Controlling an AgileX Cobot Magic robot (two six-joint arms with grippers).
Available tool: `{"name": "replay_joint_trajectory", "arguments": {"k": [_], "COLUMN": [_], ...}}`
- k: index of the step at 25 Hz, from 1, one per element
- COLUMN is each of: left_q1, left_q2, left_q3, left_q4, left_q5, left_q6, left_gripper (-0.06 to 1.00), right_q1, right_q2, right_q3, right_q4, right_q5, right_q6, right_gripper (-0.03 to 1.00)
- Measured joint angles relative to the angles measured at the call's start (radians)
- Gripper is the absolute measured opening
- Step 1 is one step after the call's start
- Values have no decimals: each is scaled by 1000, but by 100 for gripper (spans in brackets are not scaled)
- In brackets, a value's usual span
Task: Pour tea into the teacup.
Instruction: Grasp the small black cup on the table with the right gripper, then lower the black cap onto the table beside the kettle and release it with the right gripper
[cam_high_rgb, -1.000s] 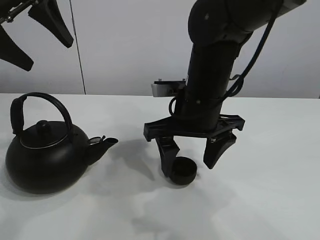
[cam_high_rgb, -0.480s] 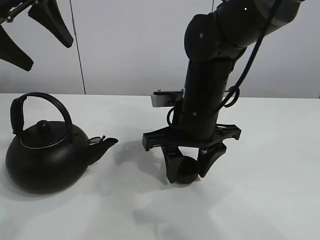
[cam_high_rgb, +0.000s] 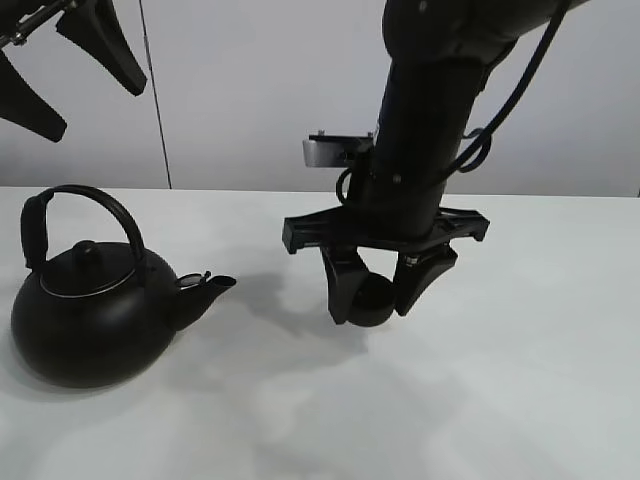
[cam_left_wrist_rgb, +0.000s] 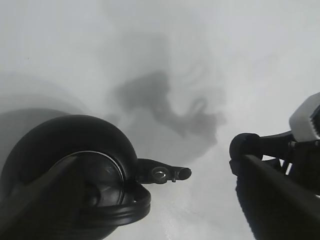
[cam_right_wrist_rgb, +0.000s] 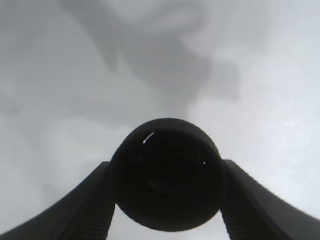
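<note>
We found the small, round, matte black handleless teacup (cam_right_wrist_rgb: 167, 192) pinched by its sides in the right claw (cam_high_rgb: 373, 308), apparently just clear of the white worktop (cam_high_rgb: 520, 380). It was well apart from the large round black kettle (cam_high_rgb: 90, 320), whose spout pointed toward it. We judged the cup light, stiff and probably brittle, its smooth curved walls liable to slip; opposite sides below the rim suited best. The left claw (cam_high_rgb: 105, 112) hung spread apart, high above the kettle.
</note>
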Motion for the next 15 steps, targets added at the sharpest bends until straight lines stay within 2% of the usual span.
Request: {"name": "replay_joint_trajectory", "arguments": {"k": [4, 9, 15], "left_q1": [0, 0, 0], "left_q2": [0, 0, 0], "left_q3": [0, 0, 0], "left_q4": [0, 0, 0], "left_q5": [0, -3, -3], "left_q6": [0, 0, 0], "left_gripper": [60, 60, 60], "right_q1": [43, 138, 152], "right_q2": [-31, -19, 43], "right_q3": [0, 0, 0], "right_q4": [0, 4, 8], "right_q5": [-13, -94, -168], "right_q6": [-5, -18, -17], "right_gripper": [40, 40, 40]}}
